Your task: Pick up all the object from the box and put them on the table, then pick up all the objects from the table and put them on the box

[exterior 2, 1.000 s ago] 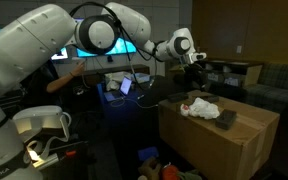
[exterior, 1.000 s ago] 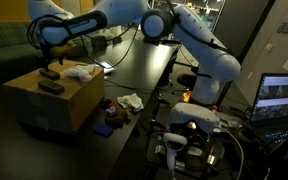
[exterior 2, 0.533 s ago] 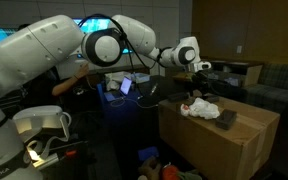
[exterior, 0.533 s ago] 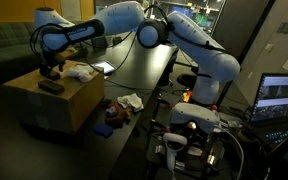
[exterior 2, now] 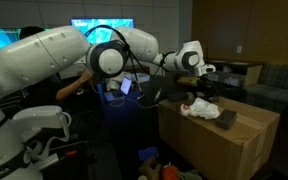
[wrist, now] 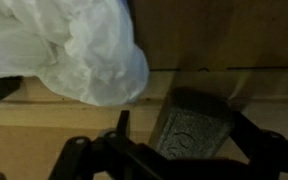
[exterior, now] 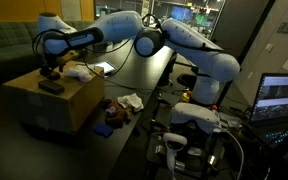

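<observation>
Hovering above the box (exterior: 44,105) at the left of an exterior view, the gripper (exterior: 50,70) has its jaws spread wide and empty, probably lined up to take the dark block (exterior: 51,88) lying on the box top beside a white cloth (exterior: 81,72). Further right, on the table (exterior: 149,65), another cloth (exterior: 131,101) and a red-brown item (exterior: 112,112) lie near the edge, seemingly unloaded. Only the wrist view shows the block framed between the fingers, untouched.

The black table (exterior: 149,68) holds a white cloth (exterior: 131,101), a small red thing (exterior: 112,108) and maybe a blue cloth (exterior: 102,130). The box (exterior: 44,112) top holds a white rag (exterior: 80,72) and a dark block (exterior: 50,87).
</observation>
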Controlling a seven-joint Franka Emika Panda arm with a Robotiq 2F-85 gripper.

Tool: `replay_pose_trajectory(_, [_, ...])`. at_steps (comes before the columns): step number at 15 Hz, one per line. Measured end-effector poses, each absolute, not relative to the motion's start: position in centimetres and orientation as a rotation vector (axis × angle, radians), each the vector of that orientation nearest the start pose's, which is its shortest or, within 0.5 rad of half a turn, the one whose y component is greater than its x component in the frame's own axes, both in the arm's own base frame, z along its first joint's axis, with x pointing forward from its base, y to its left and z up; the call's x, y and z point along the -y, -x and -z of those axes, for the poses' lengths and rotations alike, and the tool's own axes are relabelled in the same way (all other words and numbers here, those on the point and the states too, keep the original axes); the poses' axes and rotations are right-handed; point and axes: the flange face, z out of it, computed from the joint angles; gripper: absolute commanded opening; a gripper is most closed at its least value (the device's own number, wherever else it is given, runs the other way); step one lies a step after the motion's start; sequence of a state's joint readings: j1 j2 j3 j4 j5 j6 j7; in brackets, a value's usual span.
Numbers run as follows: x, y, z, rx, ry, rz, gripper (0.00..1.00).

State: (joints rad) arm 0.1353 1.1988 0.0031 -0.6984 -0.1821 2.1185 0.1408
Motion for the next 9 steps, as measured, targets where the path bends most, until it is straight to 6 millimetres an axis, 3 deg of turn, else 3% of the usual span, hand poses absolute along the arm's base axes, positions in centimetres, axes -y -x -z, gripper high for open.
replay_pose_trajectory(1, [-10.0,-81.9,-23.8,0.105,3.240,0.398,1.00])
replay_pose_trajectory(3, [-9.2,-82.2,-23.3,0.082,3.226,0.410,0.73])
replay_pose_trajectory(8, [-9.3,-82.5,-24.1,0.074,3.184,0.441,0.33])
replay_pose_trajectory(9, [-9.5,-82.5,-24.3,0.078,3.177,0.447,0.31])
